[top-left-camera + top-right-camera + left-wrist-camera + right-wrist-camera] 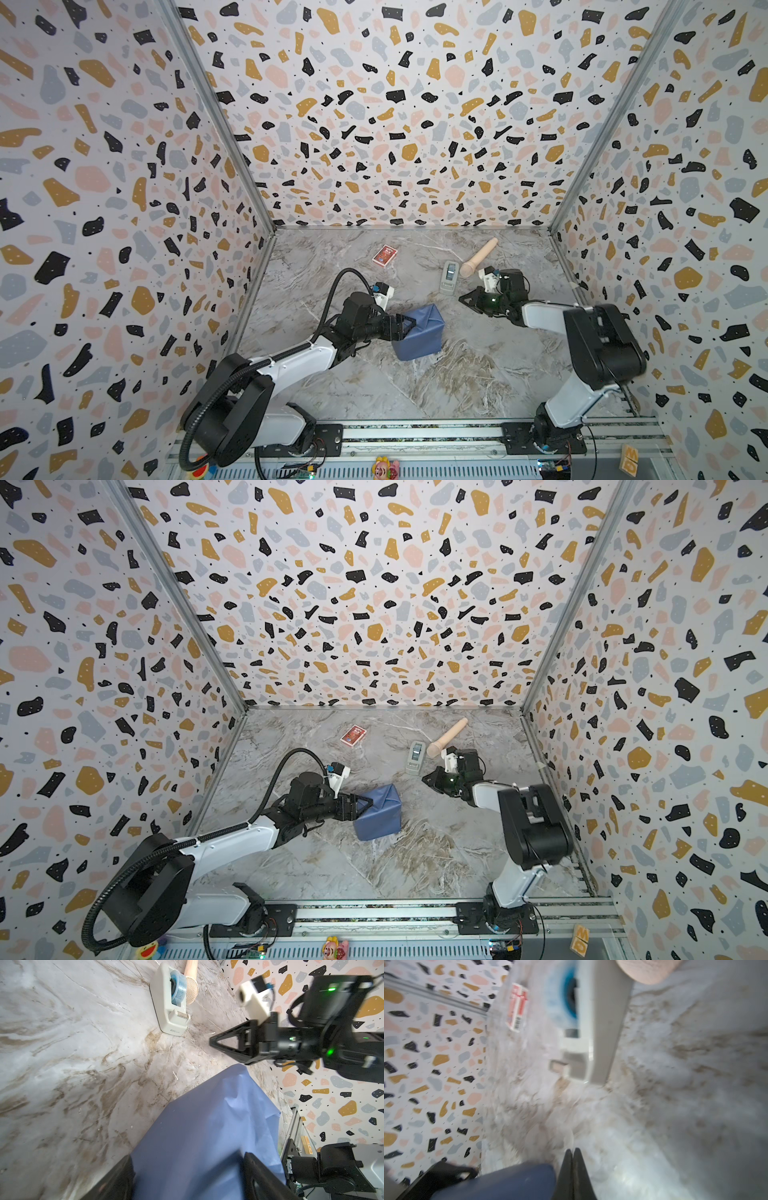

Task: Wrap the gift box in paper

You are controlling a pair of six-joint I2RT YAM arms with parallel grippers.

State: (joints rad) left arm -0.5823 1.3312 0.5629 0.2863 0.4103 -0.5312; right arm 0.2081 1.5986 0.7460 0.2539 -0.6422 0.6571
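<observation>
Wrapping is judged nearly done: the paper (419,334) is clamped around the hidden gift box, lower centre of both top views, between the left gripper's (409,326) wide-spread fingers. The right gripper (466,299) is pressed shut on a thin piece of clear tape, near the tape dispenser (449,277); tape is likely needed next.

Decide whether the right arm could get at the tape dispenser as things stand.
Probably yes. The right hand, shut on a piece of tape, is close beside the tape dispenser with only bare tabletop between them; it would need to open first.

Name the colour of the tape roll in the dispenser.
Blue: the tape roll shows best in the left wrist view.
</observation>
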